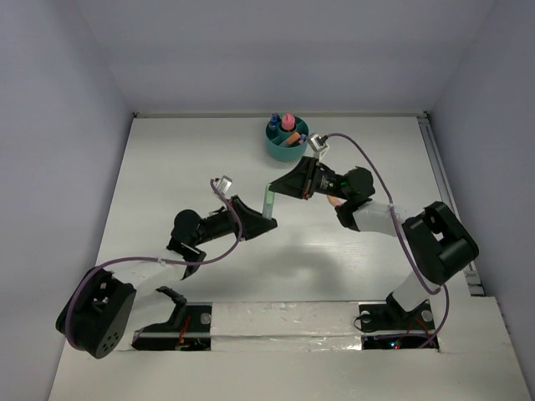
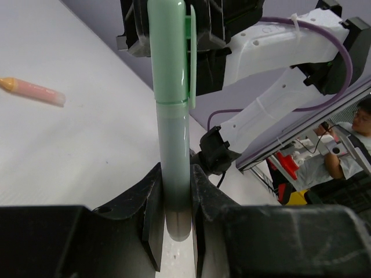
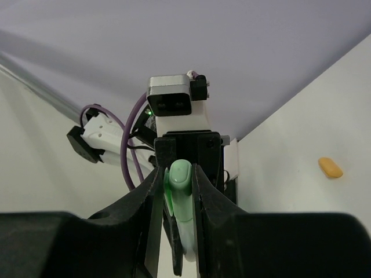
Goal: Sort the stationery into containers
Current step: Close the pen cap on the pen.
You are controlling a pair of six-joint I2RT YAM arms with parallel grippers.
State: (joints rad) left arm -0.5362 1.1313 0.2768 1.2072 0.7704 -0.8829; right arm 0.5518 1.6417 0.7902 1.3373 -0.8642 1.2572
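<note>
The left gripper point(image 1: 264, 222) clamped the barrel of the green highlighter point(image 1: 267, 200); the right gripper point(image 1: 276, 185) gripped its cap end, apparently mid-handover; the teal cup point(image 1: 280, 153) held several items; a pink stick point(image 2: 35, 91) and an orange piece point(image 3: 330, 167) lay unsorted on the table point(image 1: 167, 167).

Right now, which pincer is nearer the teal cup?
Right. The right pincer is just short of the teal cup, gripping the green highlighter by its cap; the left pincer holds the barrel, farther toward the near edge.
</note>
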